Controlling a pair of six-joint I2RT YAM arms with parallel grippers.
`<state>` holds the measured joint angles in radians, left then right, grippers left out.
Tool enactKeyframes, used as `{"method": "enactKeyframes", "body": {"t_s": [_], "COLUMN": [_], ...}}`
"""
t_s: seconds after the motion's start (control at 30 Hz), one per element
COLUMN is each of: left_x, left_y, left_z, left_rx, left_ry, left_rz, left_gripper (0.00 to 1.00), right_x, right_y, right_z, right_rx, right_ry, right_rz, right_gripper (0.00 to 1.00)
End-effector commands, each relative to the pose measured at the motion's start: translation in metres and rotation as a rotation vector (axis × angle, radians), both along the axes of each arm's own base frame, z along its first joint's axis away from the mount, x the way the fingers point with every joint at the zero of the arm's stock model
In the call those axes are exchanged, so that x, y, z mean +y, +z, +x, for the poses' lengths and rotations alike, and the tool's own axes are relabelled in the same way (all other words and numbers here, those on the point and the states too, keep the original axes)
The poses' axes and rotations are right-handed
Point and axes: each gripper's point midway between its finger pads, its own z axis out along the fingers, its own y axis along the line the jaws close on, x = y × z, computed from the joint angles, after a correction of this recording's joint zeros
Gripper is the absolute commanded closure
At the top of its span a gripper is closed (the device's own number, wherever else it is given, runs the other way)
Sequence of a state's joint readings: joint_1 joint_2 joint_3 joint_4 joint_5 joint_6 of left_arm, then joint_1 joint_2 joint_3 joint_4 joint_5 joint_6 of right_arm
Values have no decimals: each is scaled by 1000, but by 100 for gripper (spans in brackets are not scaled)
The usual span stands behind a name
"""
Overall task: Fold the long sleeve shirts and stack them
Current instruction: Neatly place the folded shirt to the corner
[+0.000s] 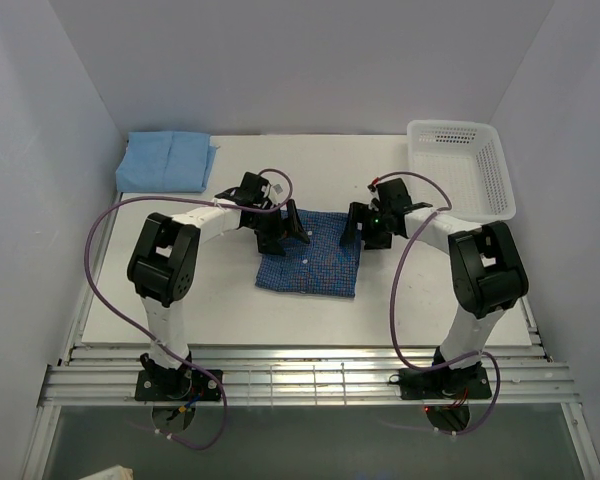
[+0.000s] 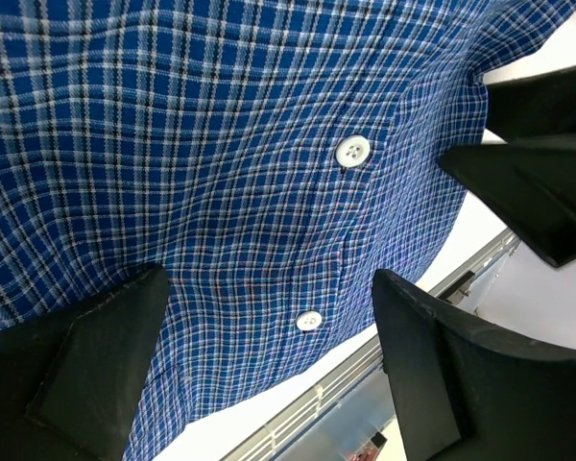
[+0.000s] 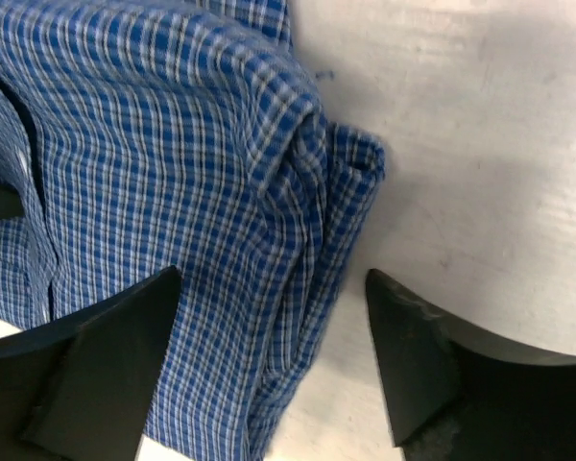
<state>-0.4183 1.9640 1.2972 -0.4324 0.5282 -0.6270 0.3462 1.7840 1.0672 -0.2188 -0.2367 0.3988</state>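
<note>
The dark blue checked shirt lies folded into a rough square at the middle of the table. Its white buttons show in the left wrist view. My left gripper hovers open over the shirt's far left corner, fingers spread wide above the cloth. At the far right corner my right gripper is open too, and its jaws straddle the shirt's thick folded edge, with nothing held. The plain light blue shirt lies folded at the back left.
A white mesh basket stands at the back right corner of the table. The enclosure's white walls close in on three sides. Metal rails run along the near edge by the arm bases.
</note>
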Motion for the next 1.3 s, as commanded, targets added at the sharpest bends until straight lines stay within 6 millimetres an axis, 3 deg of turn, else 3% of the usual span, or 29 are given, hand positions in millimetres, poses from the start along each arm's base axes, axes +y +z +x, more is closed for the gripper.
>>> {"method": "enactKeyframes", "body": {"t_s": [0.0,0.2,0.37,0.47,0.5,0.57,0.6,0.63,0.8,0.97,1.1,1.27], "left_x": [2,5,7,9,10,11,9,9,-2,-19,-27,-43], "left_y": [-7,-17,-32,-39,-40,-42,-41,-39,-4,70,106,135], "left_z": [0,5,5,3,4,4,4,4,15,16,2,-17], "left_rx": [-21,-37,-29,-20,-23,-21,-21,-25,-116,-317,-389,-455], "left_ry": [-19,-30,-47,-53,-52,-55,-59,-62,-95,-154,-194,-230], "left_rz": [16,45,68,79,87,92,86,80,21,-16,-1,16], "left_gripper": [2,2,2,2,2,2,2,2,2,2,2,2], "right_x": [10,15,15,6,1,2,3,9,18,4,-6,-3], "right_y": [-7,-27,-30,-31,-28,-23,-16,-9,35,73,90,109], "right_z": [7,13,20,26,29,29,29,26,10,-4,-12,-21], "right_rx": [33,80,77,75,68,53,38,34,-8,-22,-20,-9], "right_ry": [-23,-43,-34,-52,-62,-25,-4,35,69,-66,-146,-202], "right_rz": [51,66,77,96,108,137,153,189,270,197,140,123], "right_gripper": [20,31,33,42,59,74,91,92,92,92,92,92]}}
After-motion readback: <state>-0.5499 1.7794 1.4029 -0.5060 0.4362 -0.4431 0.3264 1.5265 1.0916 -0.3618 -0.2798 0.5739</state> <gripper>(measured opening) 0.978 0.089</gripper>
